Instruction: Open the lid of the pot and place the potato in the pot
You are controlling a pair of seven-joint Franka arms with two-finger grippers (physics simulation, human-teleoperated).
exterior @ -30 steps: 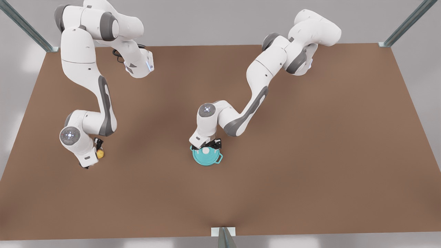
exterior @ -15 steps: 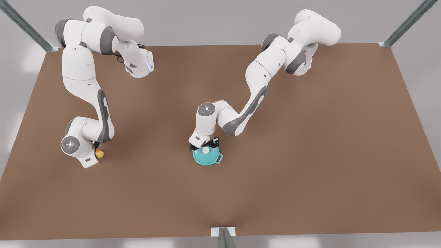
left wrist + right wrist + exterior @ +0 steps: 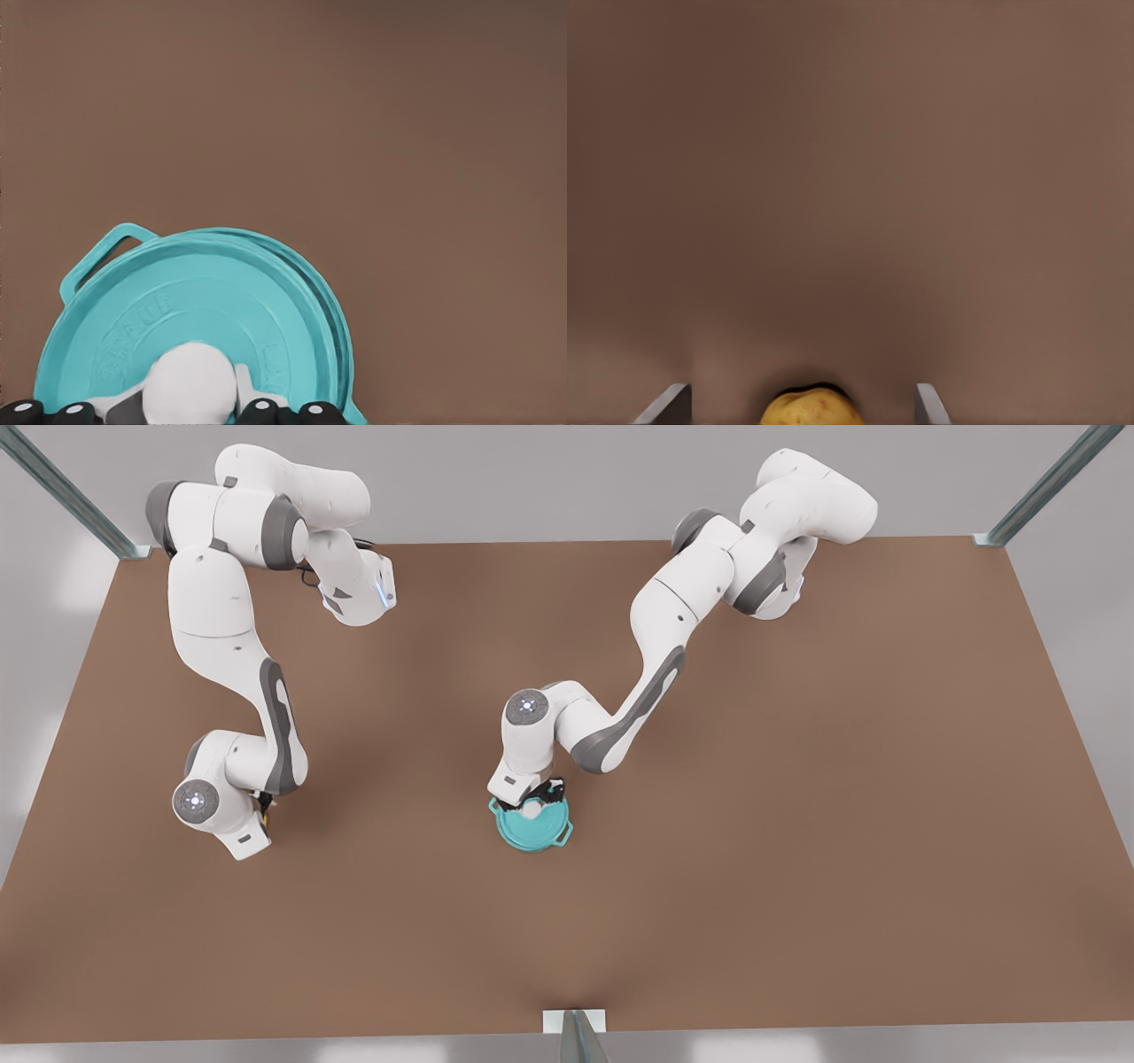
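Now the pot (image 3: 532, 833) is seen standing near the middle of the brown counter (image 3: 797, 824), with the pot lid (image 3: 190, 332) resting on it and covering its mouth; one loop handle (image 3: 104, 257) of the pot juts out past the lid's rim in the left wrist view. The left gripper (image 3: 530, 804) is placed directly over the pot, at the lid's centre. Its fingers (image 3: 246, 390) are set narrowly on either side of the white knob (image 3: 189, 385), pressed against it, so the knob is gripped between them. The lid is seen lying flat on the pot, its edge slightly offset from the pot's rim on the side away from the handle.

Well apart from the pot, toward the front view's left, the right gripper (image 3: 263, 812) is held low over the counter. Its fingers (image 3: 666, 405) are spread wide, and the potato (image 3: 811, 407) is seen between them in the right wrist view, resting on the counter with a clear gap to each finger. No contact between the fingers and the potato can be made out. In the front view the potato is hidden beneath the right arm's wrist. Bare brown counter lies between the potato and the pot.
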